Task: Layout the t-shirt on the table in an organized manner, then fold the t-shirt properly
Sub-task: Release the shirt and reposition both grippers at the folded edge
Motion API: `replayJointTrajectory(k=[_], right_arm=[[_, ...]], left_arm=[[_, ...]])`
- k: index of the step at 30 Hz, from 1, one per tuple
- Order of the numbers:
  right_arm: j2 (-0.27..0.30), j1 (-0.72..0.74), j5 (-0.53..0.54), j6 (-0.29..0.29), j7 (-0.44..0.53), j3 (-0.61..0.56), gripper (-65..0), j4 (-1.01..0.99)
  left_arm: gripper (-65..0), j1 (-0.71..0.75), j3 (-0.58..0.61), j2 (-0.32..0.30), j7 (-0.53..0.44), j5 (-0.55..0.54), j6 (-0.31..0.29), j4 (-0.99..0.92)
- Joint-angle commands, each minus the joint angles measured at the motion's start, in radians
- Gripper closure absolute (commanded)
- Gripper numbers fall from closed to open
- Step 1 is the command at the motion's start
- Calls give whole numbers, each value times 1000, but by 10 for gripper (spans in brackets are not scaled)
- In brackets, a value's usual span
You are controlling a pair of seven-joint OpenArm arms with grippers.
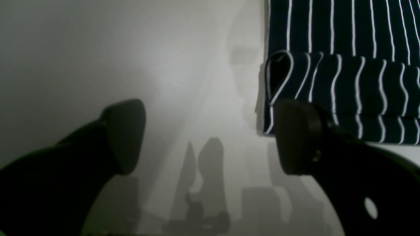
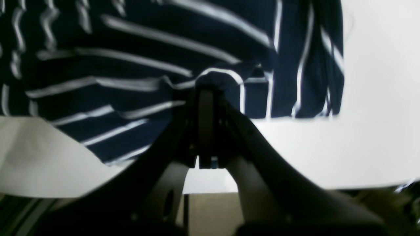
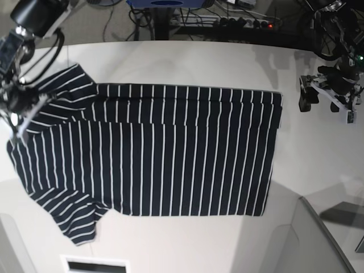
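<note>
The dark navy striped t-shirt [image 3: 170, 153] lies spread flat across the white table [image 3: 187, 62], neck end to the left and hem to the right. Its far edge is folded over in a narrow band. My right gripper [image 3: 19, 112] is shut on a pinch of shirt cloth at the left shoulder; in the right wrist view the gripper [image 2: 206, 93] bites a raised fold of the t-shirt [image 2: 131, 49]. My left gripper [image 3: 307, 96] is open and empty, just right of the far hem corner. In the left wrist view the gripper [image 1: 210, 137] hovers over bare table [image 1: 98, 49] beside the t-shirt's folded corner [image 1: 344, 72].
Cables and a power strip [image 3: 227, 20] run behind the table's far edge. A dark seam [image 3: 318, 219] crosses the table at the lower right. A dark slot [image 3: 94, 265] sits at the near edge. The table's edge [image 2: 295, 188] shows just below my right gripper.
</note>
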Motion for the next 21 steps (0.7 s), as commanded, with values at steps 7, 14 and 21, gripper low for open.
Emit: replayJointTrajectory(k=[7,14,21], right_arm=[[49,180,-34,-2,22,-136,-8,-87],[87,329,-34,-2,115,-187,-8,-291],[138,441,-34,-2,255,-182,-8,-531]], left_arm=[[-587,-3,-4,-14,-20,-6,-6,17],[-587,-3,-4,-14,-20,-3,-6,17],[-587,16,-4,-18,-20,-3,-6,17]])
